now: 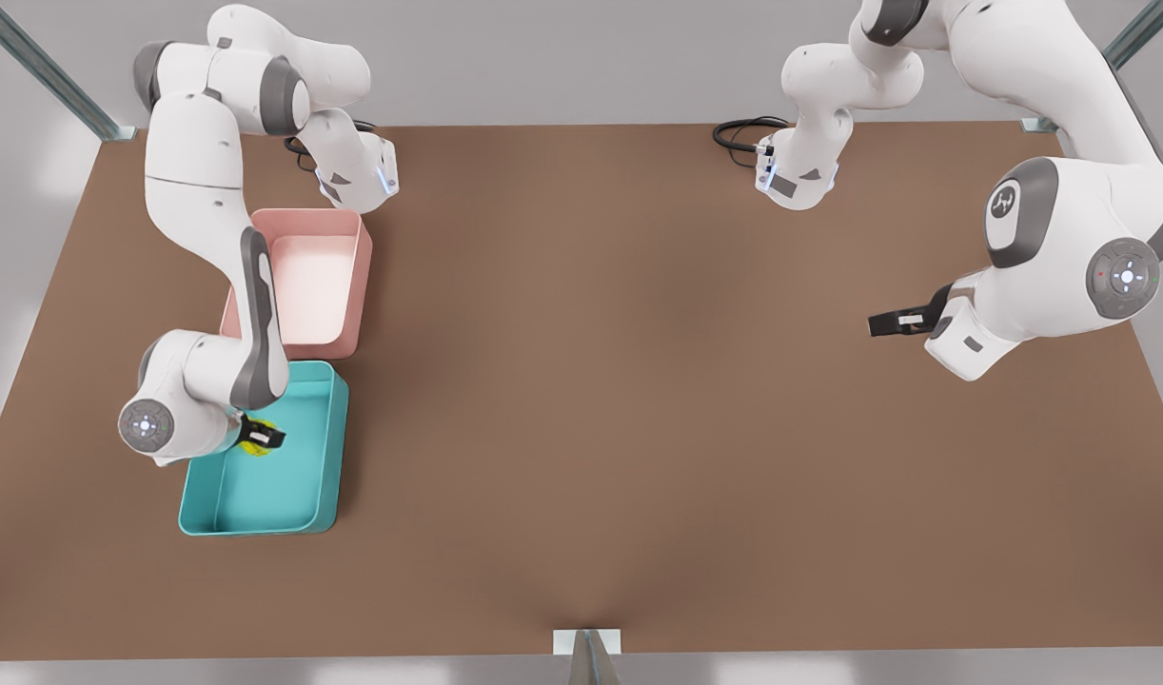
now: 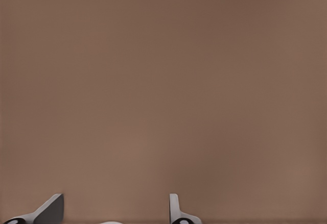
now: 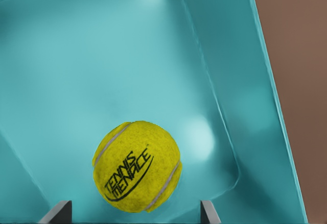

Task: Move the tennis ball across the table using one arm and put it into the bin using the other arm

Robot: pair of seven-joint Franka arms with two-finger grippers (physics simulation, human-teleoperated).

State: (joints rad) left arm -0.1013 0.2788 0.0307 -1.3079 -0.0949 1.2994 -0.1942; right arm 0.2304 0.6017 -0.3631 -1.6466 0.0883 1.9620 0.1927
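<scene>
The yellow-green tennis ball (image 3: 137, 167) lies inside the teal bin (image 3: 92, 66), near one of its corners. My right gripper (image 3: 134, 213) hovers over it, open, its fingertips (image 3: 61, 211) standing wider than the ball and apart from it. In the front view that gripper (image 1: 266, 436) is over the bin (image 1: 286, 495) on the front view's left, partly covering the ball (image 1: 254, 449). My left gripper (image 1: 884, 323) waits open above the bare table (image 1: 591, 381) on the front view's right. In the left wrist view it (image 2: 115, 208) has nothing between its fingers.
A pink tray (image 1: 310, 285) stands right behind the teal bin, partly under the right arm's forearm. Both arm bases sit at the table's far edge, with black cables (image 1: 743, 133) beside both of them. A bracket (image 1: 586, 642) marks the near edge.
</scene>
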